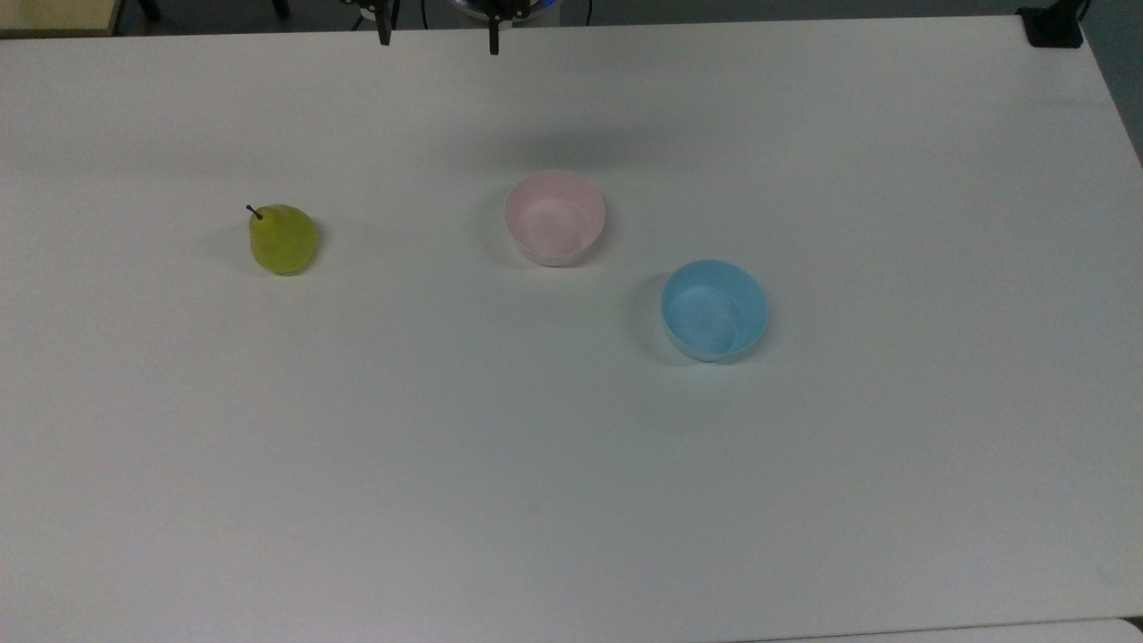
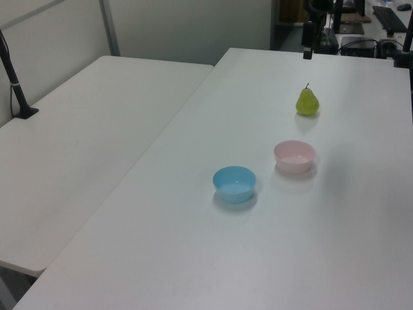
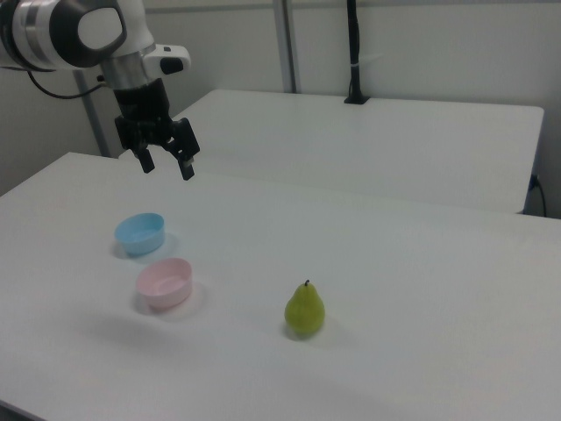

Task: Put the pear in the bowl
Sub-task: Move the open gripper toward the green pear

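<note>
Stock as I read it from my station, every place taken from the pink bowl (image 1: 554, 218).

Pink bowl — upright on the white table (image 1: 571, 500), nothing inside it. In the right view it sits at (image 3: 165, 283).

Pear (image 1: 282, 238) — yellow-green, standing upright on the table with its dark stem up. It is well apart from the pink bowl, off to the top view's left, with bare tabletop between the two. In the right view it stands at (image 3: 304, 310), to the right view's right of the bowl and a little nearer the camera; in the left view it is beyond the bowl.

Blue bowl (image 1: 714, 310) — same size, upright and holding nothing, near the pink bowl on the top view's right and lower in the frame, not touching it.

Gripper (image 3: 166, 163) — I see it in the air above the table, on the near side of the pink bowl in the right view. Fingers spread apart, pointing down, holding nothing. In the top view the two tips (image 1: 438, 36) poke in at the upper edge, above and to the left of the bowl.
</note>
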